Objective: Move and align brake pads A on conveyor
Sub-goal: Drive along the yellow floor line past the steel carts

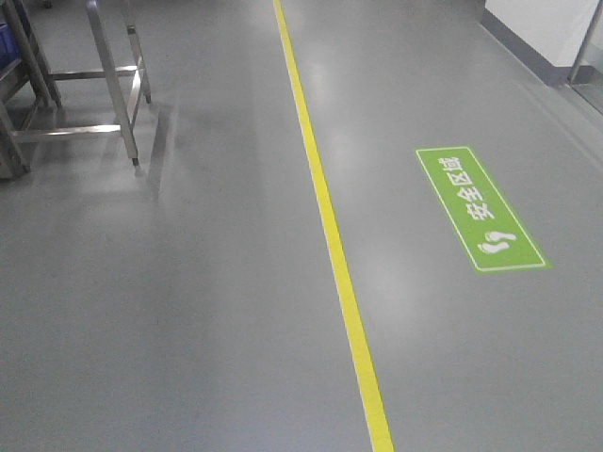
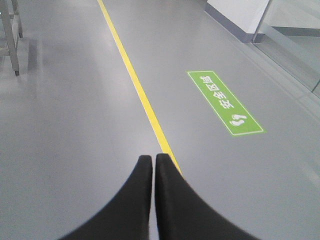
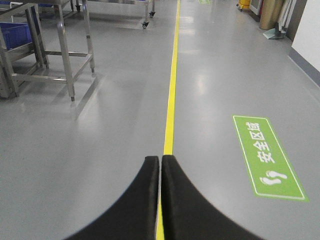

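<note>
My left gripper (image 2: 152, 157) has its two black curved fingers pressed together, with nothing between them. My right gripper (image 3: 160, 159) is just the same: closed and holding nothing. Both point out over a smooth, shiny grey floor (image 1: 188, 311). A long thin yellow line (image 1: 325, 226) painted on the floor runs away from me, right under both grippers. To the right of the line is a flat green sign with white writing and little white footprints (image 1: 480, 209). To the left, well away from the line, is a shiny steel table frame with thin legs (image 1: 118, 85), and my right wrist view shows a blue plastic box (image 3: 15, 32) sitting in that frame. Far off on the right is a white wall (image 1: 537, 19). The small flat dark grey brake pads are not in any view, and neither is the wide dark grey conveyor belt with red edges, so I cannot say where they are. I think my job right now is to find them. To do that well, I should roll slowly, hold both grippers closed and empty, steer clear of the steel legs, and turn until I see the belt. My count: two grippers, one yellow line, one green sign, one blue box that I can see clearly, no brake pads and no belt.
</note>
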Controlling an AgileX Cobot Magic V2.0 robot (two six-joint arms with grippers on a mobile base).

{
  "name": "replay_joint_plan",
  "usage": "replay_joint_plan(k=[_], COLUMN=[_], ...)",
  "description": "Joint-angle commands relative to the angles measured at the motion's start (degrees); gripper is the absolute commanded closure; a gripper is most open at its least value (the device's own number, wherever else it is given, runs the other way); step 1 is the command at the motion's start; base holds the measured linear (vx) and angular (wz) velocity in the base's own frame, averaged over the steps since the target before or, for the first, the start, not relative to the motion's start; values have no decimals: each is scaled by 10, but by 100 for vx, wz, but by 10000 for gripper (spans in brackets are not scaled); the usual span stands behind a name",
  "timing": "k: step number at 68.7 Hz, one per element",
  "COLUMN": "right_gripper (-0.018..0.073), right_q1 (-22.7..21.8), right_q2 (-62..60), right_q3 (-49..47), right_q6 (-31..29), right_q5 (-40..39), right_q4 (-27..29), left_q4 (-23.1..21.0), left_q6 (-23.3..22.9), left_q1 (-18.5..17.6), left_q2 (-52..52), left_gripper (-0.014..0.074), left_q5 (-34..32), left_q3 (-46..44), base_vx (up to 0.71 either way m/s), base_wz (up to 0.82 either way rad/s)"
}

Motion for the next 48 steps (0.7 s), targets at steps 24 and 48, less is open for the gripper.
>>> replay_joint_plan(k=[24,48], right_gripper=[562,563], right_q1=[0,0], right_q2=[3,3], right_q3=[-16,-16], right_q6=[-5,-5], right_q5=[-43,-43], right_q4=[-8,-8], left_q4=[3,3], left_q6=[-3,-3], left_q1=[-3,-3], left_q2=[4,4], left_gripper=[602,602], left_q5=[-38,-38], left_q3=[-15,-15], base_vx=[59,59], base_wz=[5,4])
